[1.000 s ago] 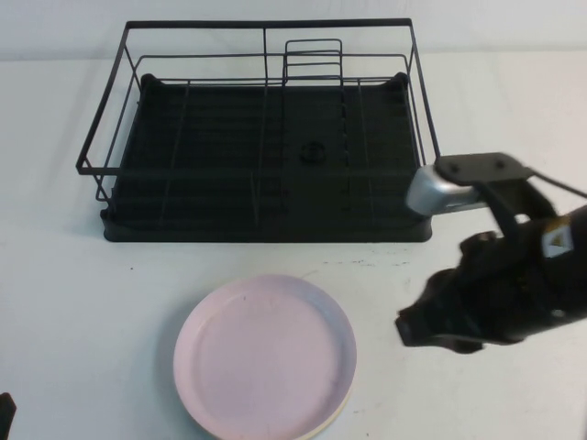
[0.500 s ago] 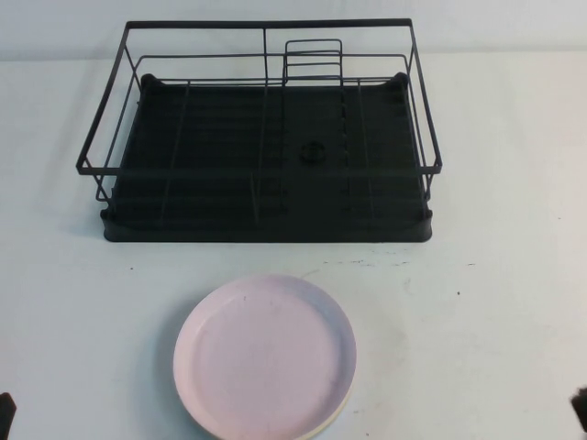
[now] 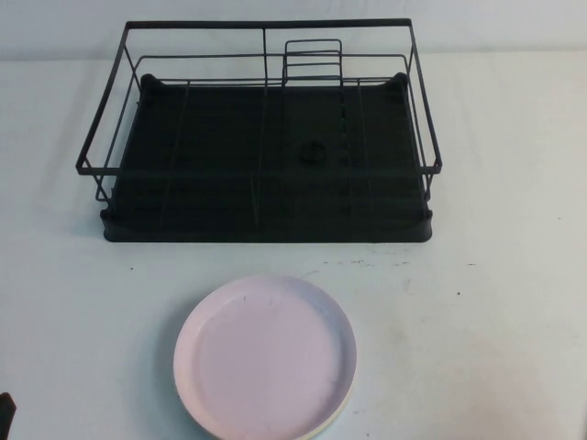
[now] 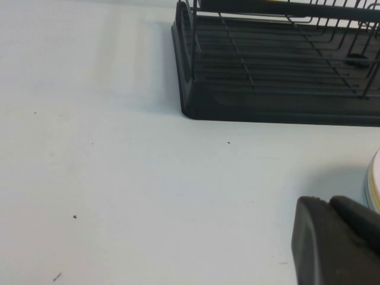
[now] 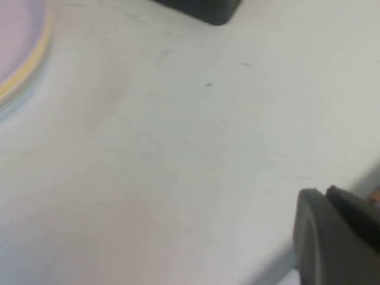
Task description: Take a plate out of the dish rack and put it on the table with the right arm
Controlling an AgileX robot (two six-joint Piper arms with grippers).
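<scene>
At least three plates sit stacked on the table (image 3: pixel 495 302) in front of me: the pink-lilac plate (image 3: pixel 265 356) lies flat on top, and beneath it a thin pale-yellow rim of the yellow plate (image 3: pixel 341 410) peeks out at the near right edge. The stack rests near the table's front edge, out of the dish rack (image 3: pixel 261 137) and a short way in front of its near wall — bare white table shows between them, marked only by a few dark specks.

Wide open room lies on both sides of the stack. To its right the table runs clear to the border of the high view, and to its left likewise, apart from a small dark piece of my left arm at the bottom corner.

The dish rack stands farther back, its long side facing me. Its black tray base holds nothing that I can see; the small wire plate-holder section (image 3: pixel 313 60) at the back stands bare too.

My right gripper (image 5: pixel 341 234) is out of the high view, off to the right of the stack and low over bare table; its fingers are closed together with nothing between them. My left gripper (image 4: pixel 338 240) hangs low over the table to the left of the plates, with the rack's near left corner ahead of it — its fingers look pressed together, holding nothing.
</scene>
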